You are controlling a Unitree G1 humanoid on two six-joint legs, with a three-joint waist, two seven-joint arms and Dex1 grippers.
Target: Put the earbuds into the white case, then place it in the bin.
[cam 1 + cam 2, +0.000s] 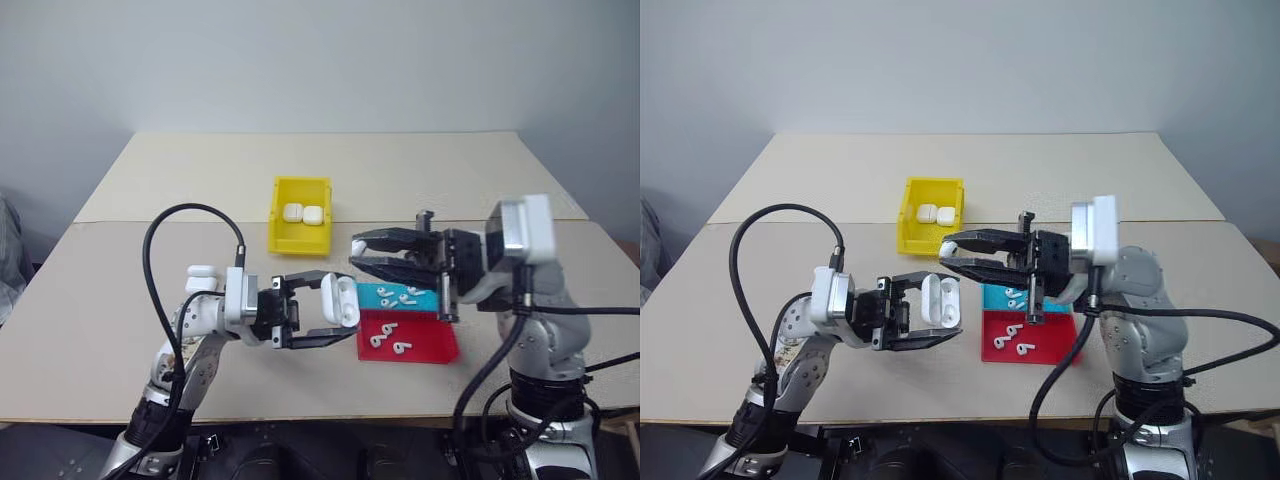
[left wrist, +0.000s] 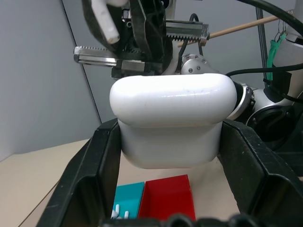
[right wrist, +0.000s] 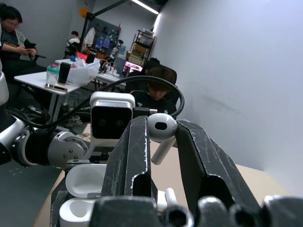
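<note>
Holding the white case (image 1: 340,300) in my left gripper (image 1: 325,310), jaws pressed against its sides, lid open, above the table (image 1: 120,310) just short of the red tray (image 1: 430,345). My right gripper (image 3: 161,137) pinches one earbud (image 3: 162,127) by its head, stem hanging, just beside and above the case. To seat it well I'd judge I should line the stem over an empty well, come down slowly and release only once it sits, keeping the case steady. More earbuds (image 1: 395,295) lie in the blue tray (image 1: 370,293); two cases (image 1: 303,213) sit in the yellow bin (image 1: 285,240). I can read no brand or writing anywhere
</note>
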